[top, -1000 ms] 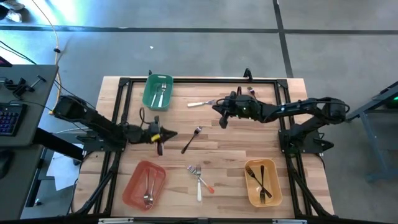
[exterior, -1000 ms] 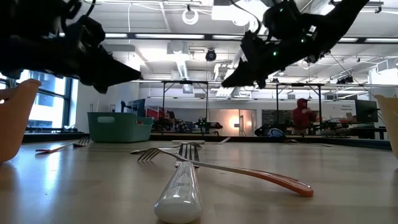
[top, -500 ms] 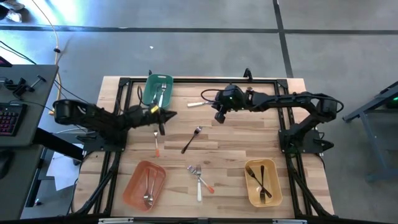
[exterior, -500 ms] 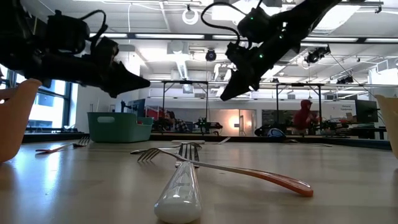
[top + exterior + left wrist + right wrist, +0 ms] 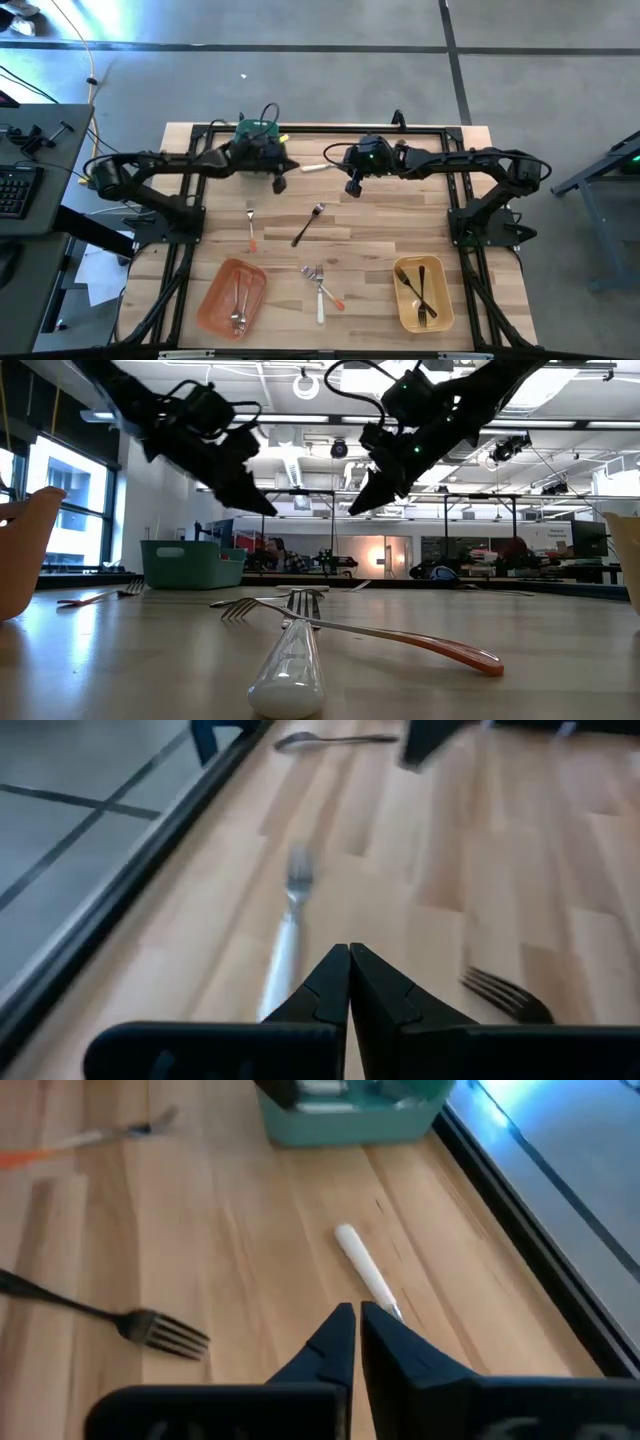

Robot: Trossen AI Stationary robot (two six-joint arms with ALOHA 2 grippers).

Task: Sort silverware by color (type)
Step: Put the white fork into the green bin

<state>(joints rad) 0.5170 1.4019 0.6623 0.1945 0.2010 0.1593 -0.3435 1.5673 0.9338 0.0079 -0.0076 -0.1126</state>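
A white fork lies flat on the wood near the far edge, between my two grippers. My left gripper hovers shut just left of it, beside the green bin; in its wrist view the white fork lies ahead of the shut fingers. My right gripper hovers shut just right of it, over the tine end. A black fork and a red-tipped fork lie mid-table. Both grippers hang above the tabletop.
Two more forks lie crossed near the near edge. The red bin and the yellow bin stand at the near corners, each with utensils inside. A black frame rail runs along the far edge. A spoon lies farther along that edge.
My left gripper has swung from beside the red-tipped fork toward the far edge and the right, ending by the green bin and the white fork. The red-tipped fork stays on the table. My right gripper has shifted slightly toward the white fork, then held still.
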